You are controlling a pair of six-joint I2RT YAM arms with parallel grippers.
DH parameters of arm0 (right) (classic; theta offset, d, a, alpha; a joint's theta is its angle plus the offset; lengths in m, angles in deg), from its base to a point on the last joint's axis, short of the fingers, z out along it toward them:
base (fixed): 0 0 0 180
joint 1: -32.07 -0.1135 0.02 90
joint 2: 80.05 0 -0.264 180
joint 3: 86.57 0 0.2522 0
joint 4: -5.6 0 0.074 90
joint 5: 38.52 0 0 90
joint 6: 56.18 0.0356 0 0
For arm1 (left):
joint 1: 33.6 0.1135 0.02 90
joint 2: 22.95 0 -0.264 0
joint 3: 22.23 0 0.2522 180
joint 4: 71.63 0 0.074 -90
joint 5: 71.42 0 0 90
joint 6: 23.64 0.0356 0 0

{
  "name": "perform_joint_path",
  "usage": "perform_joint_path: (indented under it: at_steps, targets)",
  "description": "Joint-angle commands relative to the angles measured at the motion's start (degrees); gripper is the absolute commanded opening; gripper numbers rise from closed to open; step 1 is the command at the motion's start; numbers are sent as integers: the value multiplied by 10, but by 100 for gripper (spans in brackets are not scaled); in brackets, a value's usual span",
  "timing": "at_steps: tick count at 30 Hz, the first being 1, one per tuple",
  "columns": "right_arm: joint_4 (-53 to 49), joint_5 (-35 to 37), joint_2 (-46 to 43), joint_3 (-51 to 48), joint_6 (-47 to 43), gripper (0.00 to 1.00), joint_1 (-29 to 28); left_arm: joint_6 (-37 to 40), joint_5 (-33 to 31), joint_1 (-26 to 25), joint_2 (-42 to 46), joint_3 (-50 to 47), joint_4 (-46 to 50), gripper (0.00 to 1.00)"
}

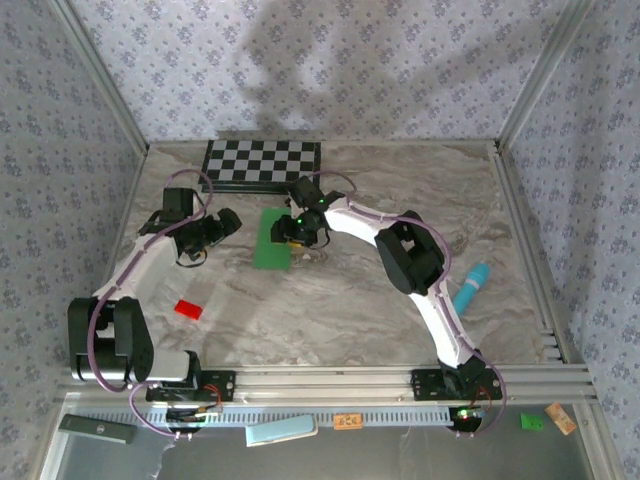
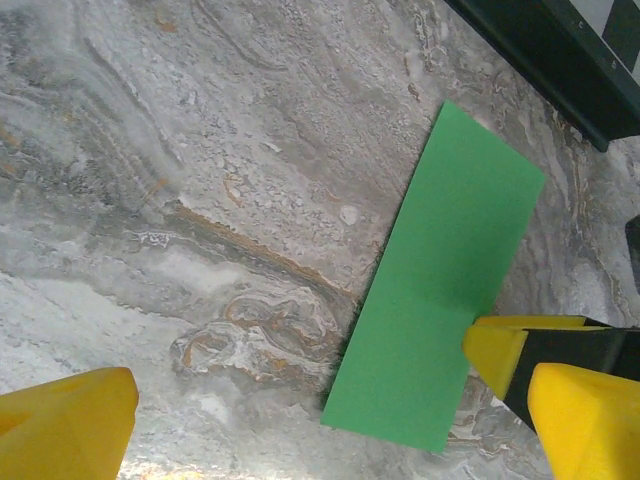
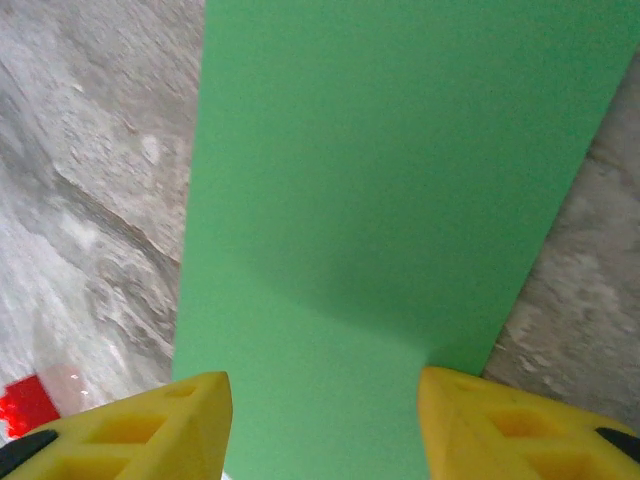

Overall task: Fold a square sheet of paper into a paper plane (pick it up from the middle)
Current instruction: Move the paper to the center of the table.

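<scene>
Green sheet of paper (image 1: 271, 240) lying flat on the marble worktop (image 1: 350, 300), a long, narrow, plain rectangle.

Patterned walls (image 1: 400, 70), marbled tabletop (image 1: 350, 310)

I log this as robot lab cell: marble-print table (image 1: 350, 300) boxed by patterned wall panels (image 1: 330, 60) on metal posts (image 1: 100, 75), left arm (image 1: 140, 260) and right arm (image 1: 440, 315) bolted to slotted rail (image 1: 340, 380), checkerboard (image 1: 263, 163) at far edge.

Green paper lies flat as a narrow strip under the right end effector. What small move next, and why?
Probably move the open left end effector to the green paper: it lies flat, the right end effector is closing at one end, the left apart.
</scene>
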Motion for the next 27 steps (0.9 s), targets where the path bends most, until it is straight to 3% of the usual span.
perform_joint_path:
  at_steps: [1, 9, 12, 18, 20, 27]
  targets:
    - [-99, 33, 2, -13, -58, 53, 9, 0, 19, 2, 8, -3, -11, 100]
    - [-154, 139, -91, -164, -243, 48, 42, -11, 77, 1, -13, -12, -43, 100]
    - [-149, 138, -114, -187, -263, 46, 48, -28, 109, -5, -26, -20, -71, 100]
    - [-17, 90, -188, -229, -157, 46, 52, -68, 161, -49, -49, -31, -109, 100]
    - [17, 86, -199, -243, -110, 40, 55, -85, 169, -72, -51, -40, -122, 100]
    - [13, 93, -175, -254, -77, 33, 56, -163, 172, -167, -75, -67, -172, 96]
